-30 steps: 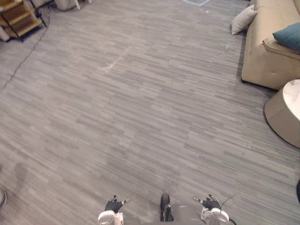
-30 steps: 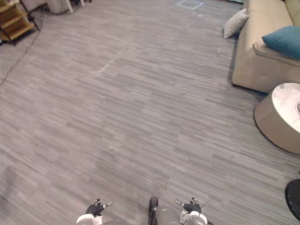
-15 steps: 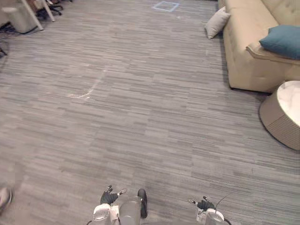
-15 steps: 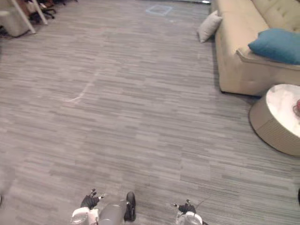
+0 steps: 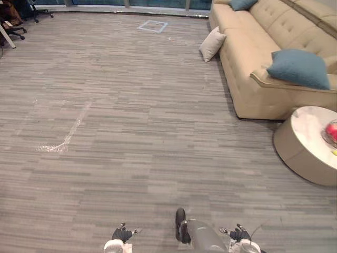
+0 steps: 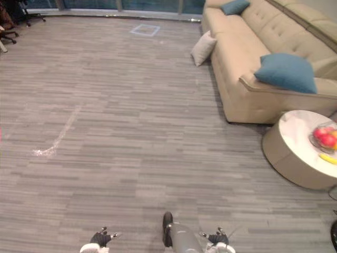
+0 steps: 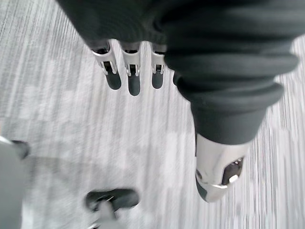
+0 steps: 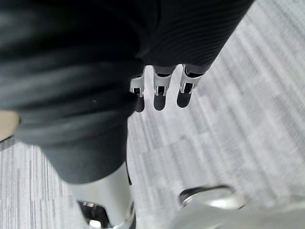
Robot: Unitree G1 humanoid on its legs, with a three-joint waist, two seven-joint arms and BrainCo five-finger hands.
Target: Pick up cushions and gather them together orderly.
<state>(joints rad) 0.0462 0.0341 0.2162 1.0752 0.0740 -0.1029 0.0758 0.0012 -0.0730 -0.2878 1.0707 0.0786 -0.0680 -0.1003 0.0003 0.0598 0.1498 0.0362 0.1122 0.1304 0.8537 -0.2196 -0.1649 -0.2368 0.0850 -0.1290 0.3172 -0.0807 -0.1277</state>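
Note:
A beige cushion (image 5: pixel 211 44) leans on the floor against the long front side of a beige sofa (image 5: pixel 253 89). A teal cushion (image 5: pixel 299 68) rests on the sofa's near armrest, and another teal cushion (image 5: pixel 243 4) lies at its far end. My left hand (image 5: pixel 122 234) and right hand (image 5: pixel 238 233) hang low at the bottom edge of the eye views, far from all the cushions. In the wrist views the left hand's fingers (image 7: pixel 128 71) and the right hand's fingers (image 8: pixel 162 88) hang straight over bare floor and hold nothing.
A round low table (image 5: pixel 300 153) with a white marble top stands in front of the sofa's near end and carries a bowl of red fruit (image 6: pixel 327 138). Office chairs (image 5: pixel 13 21) stand at the far left. White tape marks (image 5: pixel 63 139) cross the grey floor.
The camera has swung to the right: sofa, cushions and round table now sit more to the left and fuller in view. Both hands stay low and open.

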